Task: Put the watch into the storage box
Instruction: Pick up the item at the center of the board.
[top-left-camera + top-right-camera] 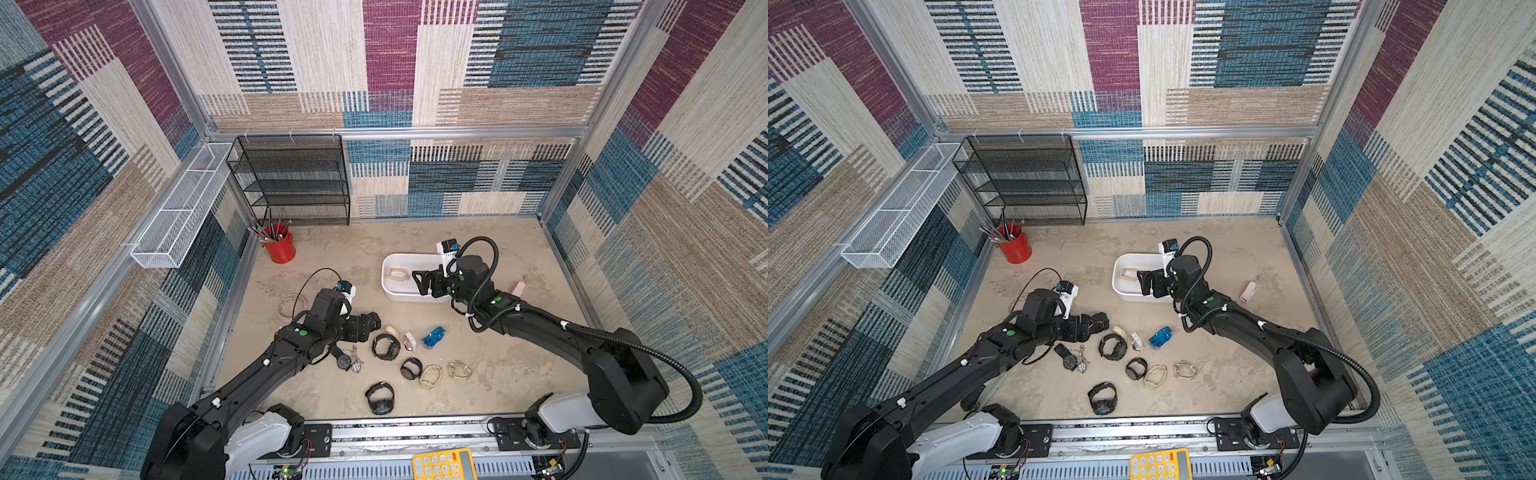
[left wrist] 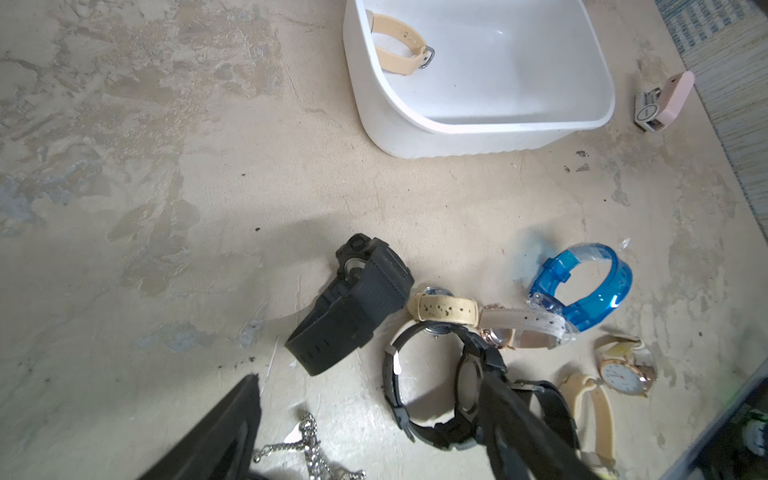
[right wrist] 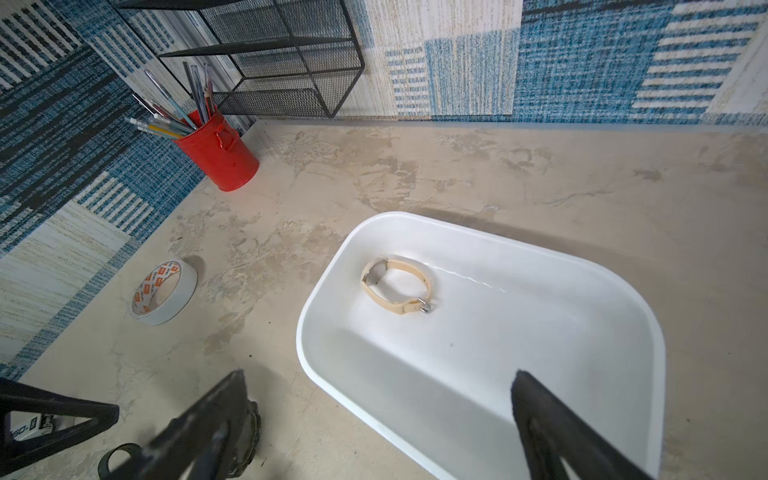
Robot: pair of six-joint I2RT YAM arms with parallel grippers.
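Watch (image 3: 395,286), beige-strapped, lies on the floor of the box (image 3: 332,286), at the end away from the right tool (image 3: 378,374).

The surface (image 1: 498,249) shows whole only in both top views, along with both arms and a black shelf (image 1: 291,178) at the wall beyond the box. Only the right wrist view shows the box's floor from wall to wall. It also gives a plain look at a tape roll (image 3: 164,291) well apart from the box. The left wrist view shows a black watch (image 2: 353,307) on the surface, on the robot's side of the box and well apart from it. In the top views that watch shows just past the left tool's tips.

The beige watch is buckled into a loop, its strap on edge and the opening facing up. Its long axis runs along the box's long side, with the case toward the end wall and the buckle toward the box's middle.

The right tool hangs over the box's middle, its fingers spread wide and gripping nothing. The beige watch sits just ahead of its tips, apart from them. The left tool is likewise spread and grips nothing, and the black watch lies just beyond its tips, not touching them.
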